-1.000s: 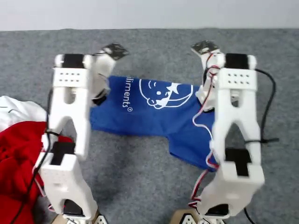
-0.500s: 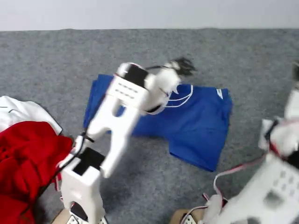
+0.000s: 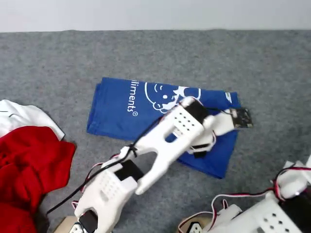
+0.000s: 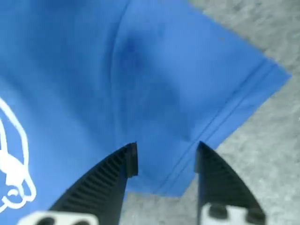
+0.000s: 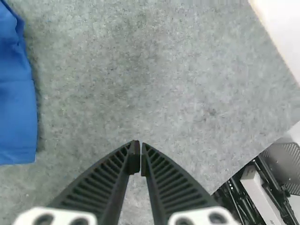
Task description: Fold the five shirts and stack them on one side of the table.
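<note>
A blue shirt (image 3: 141, 109) with white print lies flat on the grey table, partly folded, one flap reaching toward the near right. My left arm stretches diagonally over it, and my left gripper (image 3: 203, 145) hovers above that flap. In the left wrist view the left gripper (image 4: 164, 152) is open, its jaws either side of the blue shirt's (image 4: 164, 70) hemmed corner with nothing held. My right gripper (image 5: 140, 146) is shut and empty over bare grey felt, with the blue shirt's edge (image 5: 14, 93) off to one side. The right arm (image 3: 272, 213) sits at the near right corner.
A crumpled red shirt (image 3: 29, 170) lies at the near left, partly on top of a white shirt (image 3: 19, 116). Bare grey table (image 3: 218, 58) extends behind and to the right of the blue shirt. The table's edge (image 5: 276, 42) runs near the right gripper.
Both arms left the shirt's far edge. The left arm swung right across the shirt to its near right flap. The right arm drew back to the near right corner.
</note>
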Tool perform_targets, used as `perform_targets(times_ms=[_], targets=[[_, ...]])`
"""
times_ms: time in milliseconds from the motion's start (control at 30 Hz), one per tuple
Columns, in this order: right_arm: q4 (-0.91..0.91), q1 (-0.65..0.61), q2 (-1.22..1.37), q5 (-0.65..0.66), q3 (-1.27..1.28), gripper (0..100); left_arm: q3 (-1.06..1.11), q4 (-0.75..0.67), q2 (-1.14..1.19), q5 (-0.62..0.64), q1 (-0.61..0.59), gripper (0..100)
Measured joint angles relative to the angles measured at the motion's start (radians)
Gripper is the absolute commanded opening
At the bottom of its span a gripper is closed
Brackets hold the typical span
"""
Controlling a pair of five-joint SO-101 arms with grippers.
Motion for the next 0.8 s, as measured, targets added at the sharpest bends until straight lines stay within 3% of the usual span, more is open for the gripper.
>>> perform_targets(times_ms=[267, 533, 733, 800], targets=[[0.0, 0.0, -0.009, 0.006, 0.002, 1.3, -0.117, 0.031, 0.169, 0.0, 0.074, 23], [0.0, 0.0, -0.003, 0.006, 0.002, 1.3, -0.365, 0.12, 0.361, 0.0, 0.069, 22], [0.0, 0.0, -0.008, 0.006, 0.002, 1.3, -0.569, 0.193, 0.477, 0.015, 0.077, 1], [0.0, 0.0, -0.008, 0.006, 0.002, 1.3, -0.62, 0.203, 0.502, 0.015, 0.08, 1]])
